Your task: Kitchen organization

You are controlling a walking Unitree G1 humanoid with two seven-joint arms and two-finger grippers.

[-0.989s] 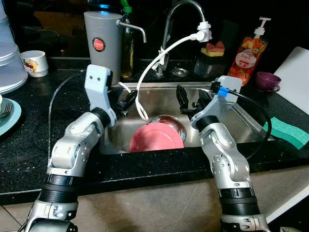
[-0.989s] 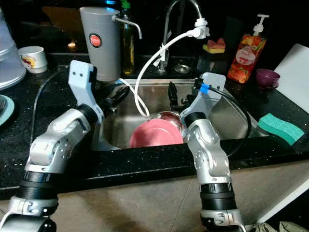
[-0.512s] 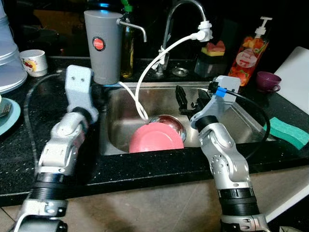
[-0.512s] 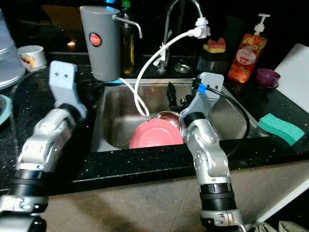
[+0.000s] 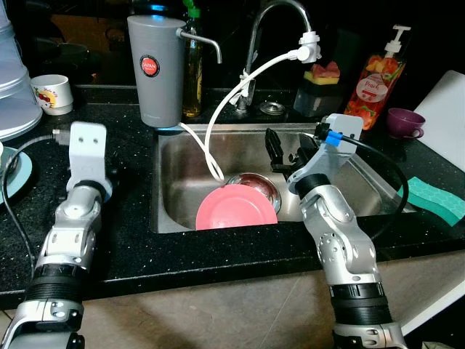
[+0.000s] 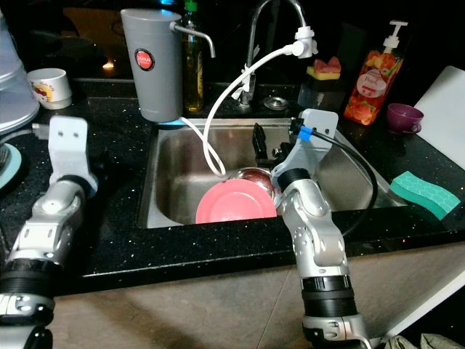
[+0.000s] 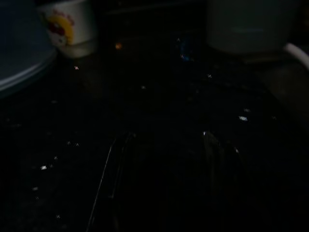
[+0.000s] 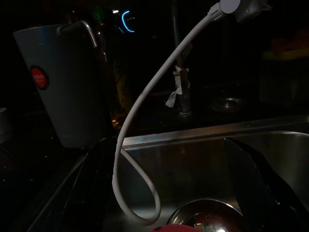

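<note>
The right gripper point(image 5: 285, 151) is hovering inside the steel sink point(image 5: 347, 190), above its floor; its two black fingers point(image 8: 251, 169) are standing apart with nothing between them. Just below and beside it a pink plate point(image 5: 236, 209) is leaning at the front of the sink, partly covering a metal bowl point(image 5: 256, 183) behind it. A white hose point(image 5: 234, 91) is running from the tap point(image 5: 276, 14) down into the sink, its loop ending next to the bowl. The left arm point(image 5: 73, 218) is resting over the black counter point(image 5: 123, 240) to the left of the sink; the left gripper's point(image 7: 164, 164) wrist view is very dark, so I cannot tell whether its jaws are apart or together. A grey water filter point(image 5: 156, 69) is standing on the counter behind the sink's left corner, with a small printed cup point(image 5: 52, 94) farther left. On the right side a soap bottle point(image 5: 375, 76) and a purple cup point(image 5: 403, 122) are sitting side by side, with a green sponge point(image 5: 434, 200) farther forward.
</note>
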